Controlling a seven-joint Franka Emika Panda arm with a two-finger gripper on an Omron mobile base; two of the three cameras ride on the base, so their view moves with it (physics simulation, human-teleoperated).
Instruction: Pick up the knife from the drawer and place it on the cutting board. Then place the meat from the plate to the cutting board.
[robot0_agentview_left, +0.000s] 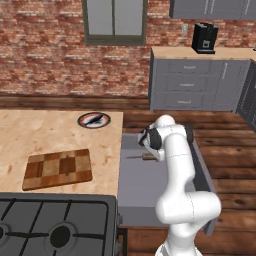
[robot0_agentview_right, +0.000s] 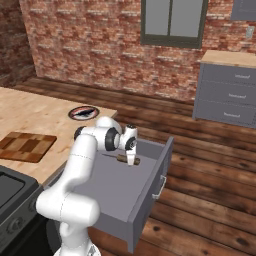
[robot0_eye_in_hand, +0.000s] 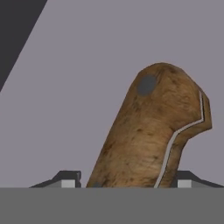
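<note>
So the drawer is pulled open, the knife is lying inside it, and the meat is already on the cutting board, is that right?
Not quite. The meat is on the plate, as the left base view shows; the cutting board is bare. The rest holds: the drawer is pulled open and the knife lies inside it.

Honestly there's nothing readable here, no text, labels, brand names or numbers on anything. The black coffee machine on the far counter has only a small light grey square on its face.
</note>
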